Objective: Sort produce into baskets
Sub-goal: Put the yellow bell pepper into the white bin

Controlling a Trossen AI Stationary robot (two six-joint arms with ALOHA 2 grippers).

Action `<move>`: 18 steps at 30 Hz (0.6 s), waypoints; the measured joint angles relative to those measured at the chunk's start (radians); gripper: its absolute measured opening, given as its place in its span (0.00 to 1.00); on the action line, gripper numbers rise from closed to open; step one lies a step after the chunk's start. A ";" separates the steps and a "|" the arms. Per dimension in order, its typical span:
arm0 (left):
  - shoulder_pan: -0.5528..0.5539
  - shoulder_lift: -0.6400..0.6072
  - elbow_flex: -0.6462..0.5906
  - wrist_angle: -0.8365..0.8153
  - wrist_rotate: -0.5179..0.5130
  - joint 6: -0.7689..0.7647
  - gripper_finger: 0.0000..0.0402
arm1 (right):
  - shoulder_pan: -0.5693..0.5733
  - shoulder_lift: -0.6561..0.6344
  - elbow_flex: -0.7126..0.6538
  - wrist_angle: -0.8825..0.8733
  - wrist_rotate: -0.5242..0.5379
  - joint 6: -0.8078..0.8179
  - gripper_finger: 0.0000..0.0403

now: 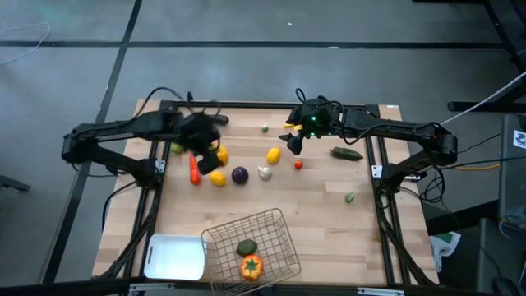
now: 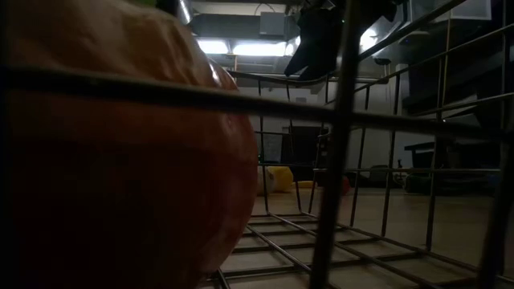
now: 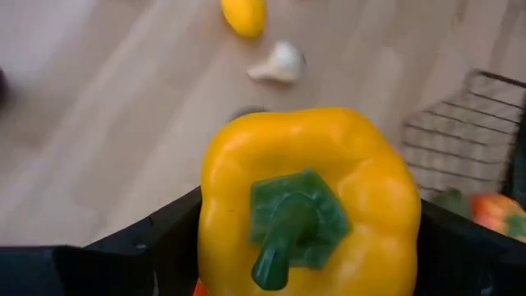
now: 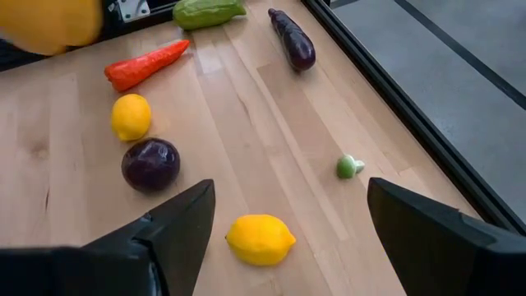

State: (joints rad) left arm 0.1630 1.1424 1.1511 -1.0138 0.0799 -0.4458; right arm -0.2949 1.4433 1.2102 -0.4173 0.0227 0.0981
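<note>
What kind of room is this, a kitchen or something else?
Likely a robotics lab or workshop, not a kitchen: a wooden table in a black metal frame stands on bare grey floor, two dark arms reach over scattered produce, and ceiling strip lights and ducting show behind.

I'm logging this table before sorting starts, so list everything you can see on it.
Table: one, light wood.
Basket: one, silver wire, near edge.
Tray: one, white, beside basket.
Orange pepper: one, in basket.
Green vegetable: one, in basket.
Yellow pepper: one, in left gripper.
Lemons: two, yellow, mid-table.
Onion: one, purple, between lemons.
Garlic: one, white, beside onion.
Chili: one, red, under left arm.
Eggplant: one, purple, far edge.
Chili pepper: one, green, right side.
Small pieces: two green, one red, scattered.
Left gripper: closed on yellow pepper.
Right gripper: open, empty, above table.
</note>
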 joint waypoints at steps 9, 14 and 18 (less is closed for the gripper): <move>-0.362 -0.062 0.000 -0.164 -0.020 -0.537 0.79 | 0.000 0.000 0.000 -0.003 0.000 0.001 0.78; -0.562 -0.038 0.000 -0.154 -0.021 -0.822 0.79 | 0.000 0.000 0.000 -0.003 0.000 0.001 0.78; -0.706 0.016 0.000 -0.149 -0.024 -1.028 0.79 | 0.000 0.000 0.000 -0.003 0.000 0.001 0.78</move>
State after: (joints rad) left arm -0.5434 1.1586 1.1511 -1.1629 0.0559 -1.4743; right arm -0.2947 1.4433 1.2102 -0.4207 0.0227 0.0994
